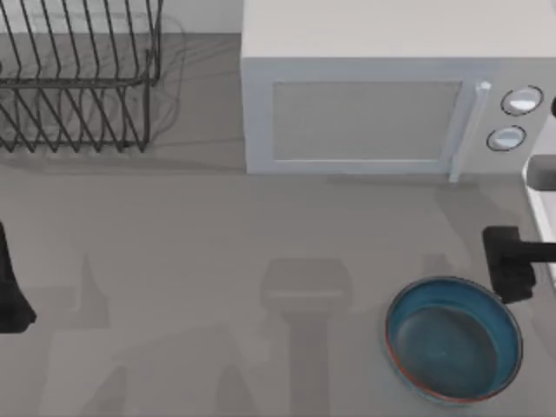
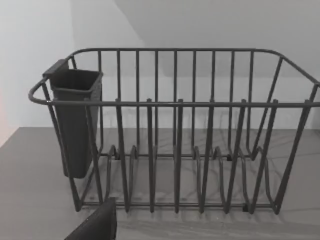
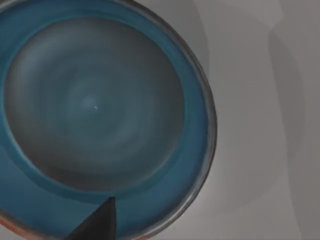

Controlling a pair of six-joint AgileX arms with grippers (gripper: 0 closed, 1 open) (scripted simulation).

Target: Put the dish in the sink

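Hovering above the dish's (image 1: 453, 339) rim for a grasp, the right gripper (image 1: 511, 265); finger state cannot be told; left arm parked at the table's left edge.

A dark wire dish rack (image 1: 74, 78) with upright dividers stands at the far left of the grey table (image 1: 191, 261), and a dark rectangular plastic cutlery cup (image 2: 75, 120) hangs on one end of it. A boxy white microwave oven (image 1: 391, 95) sits far right, its door shut, with a vertical handle (image 1: 465, 130) and two round knobs (image 1: 514, 117) beside it.
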